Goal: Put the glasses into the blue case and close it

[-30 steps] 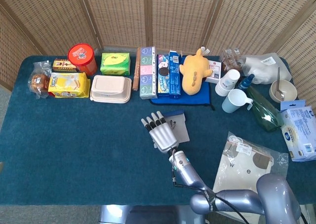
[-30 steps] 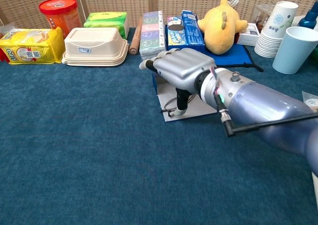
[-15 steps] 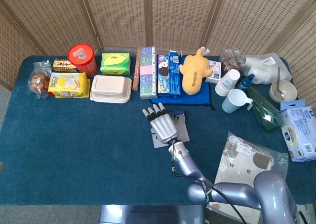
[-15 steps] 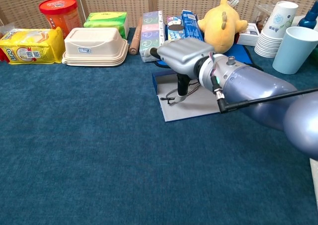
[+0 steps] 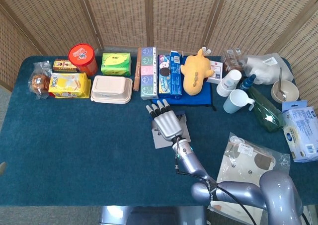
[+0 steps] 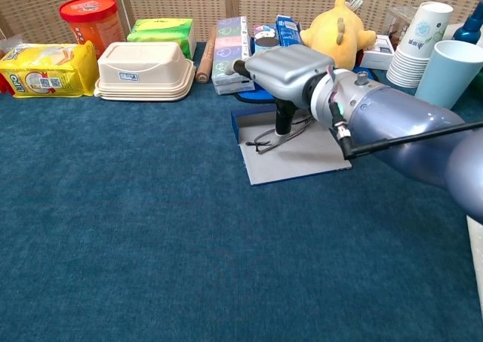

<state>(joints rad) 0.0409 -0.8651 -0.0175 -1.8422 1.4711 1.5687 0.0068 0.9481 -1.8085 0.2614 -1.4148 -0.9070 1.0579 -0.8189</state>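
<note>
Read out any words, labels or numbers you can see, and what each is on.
No text reads clearly.
Yellow snack packet: print too blurred.
Red round tub: lid print too small.
Blue biscuit box: lettering too blurred.
White label on beige lidded box: too small.

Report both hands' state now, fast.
Left hand: not in view.
Right hand: holding the glasses pinched beneath it, over the open blue case.

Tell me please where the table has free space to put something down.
The blue cloth left of the open case, in front of the beige lunch box and yellow packet, is bare. The back row and the right side near the cups are crowded.
</note>
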